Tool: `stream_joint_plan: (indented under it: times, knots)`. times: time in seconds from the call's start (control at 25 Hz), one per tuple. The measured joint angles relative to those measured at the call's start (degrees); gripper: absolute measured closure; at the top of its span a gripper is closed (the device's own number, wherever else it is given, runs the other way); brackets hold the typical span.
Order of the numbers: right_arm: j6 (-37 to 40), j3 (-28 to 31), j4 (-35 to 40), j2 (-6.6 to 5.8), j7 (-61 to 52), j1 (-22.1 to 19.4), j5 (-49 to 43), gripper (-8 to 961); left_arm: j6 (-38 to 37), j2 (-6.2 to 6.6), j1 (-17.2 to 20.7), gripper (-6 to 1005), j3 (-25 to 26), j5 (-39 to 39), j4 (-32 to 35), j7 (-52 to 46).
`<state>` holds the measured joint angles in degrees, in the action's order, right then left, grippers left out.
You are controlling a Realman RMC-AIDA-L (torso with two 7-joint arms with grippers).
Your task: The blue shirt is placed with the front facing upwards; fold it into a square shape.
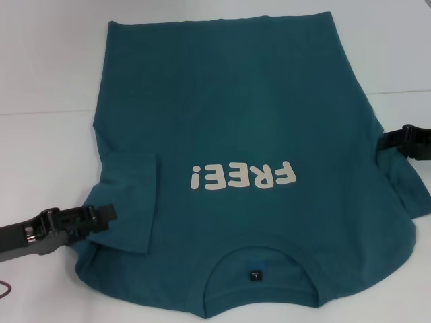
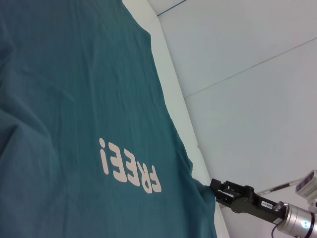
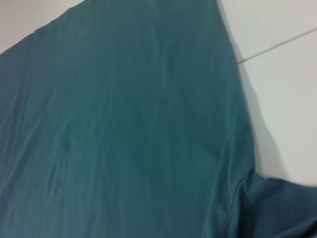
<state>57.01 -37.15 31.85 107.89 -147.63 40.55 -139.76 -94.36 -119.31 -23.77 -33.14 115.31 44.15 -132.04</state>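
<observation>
The blue shirt lies flat on the white table, front up, its cream "FREE!" letters upside down to me and its neck tag nearest me. Its left sleeve is folded in onto the body. My left gripper is raised at the outer edge of that folded sleeve. My right gripper is at the shirt's right side edge, just above the spread right sleeve. In the left wrist view the right gripper is open at the cloth edge of the shirt. Teal cloth of the shirt fills the right wrist view.
Bare white table surrounds the shirt on the left, the right and the far side, with thin seams across it. A thin dark cable shows at the near left edge. The shirt's collar end reaches the near edge of the head view.
</observation>
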Motion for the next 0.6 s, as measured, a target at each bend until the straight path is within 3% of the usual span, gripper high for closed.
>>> stream_joint_plan:
  times: [0.04, 0.12, 0.36, 0.6]
  knots:
    - [0.0, -0.1, 0.0, 0.00, 0.0, 0.0, 0.0, 228, 0.0, -0.02, 0.0, 544, 0.0, 0.0, 0.0, 0.0]
    - [-0.2, -0.2, 0.0, -0.02, -0.1, 0.0, -0.1, 447, 0.0, -0.03, -0.1, 544, 0.0, 0.1, 0.0, 0.0]
    - [-0.4, -0.4, -0.1, -0.18, -0.3, -0.4, -0.2, 690, 0.2, -0.04, -0.2, 543, 0.0, 0.1, 0.0, 0.0]
    - [-0.4, -0.3, -0.1, -0.36, -0.3, -0.9, -0.3, 815, 0.1, -0.04, -0.1, 543, 0.0, 0.1, 0.0, 0.0]
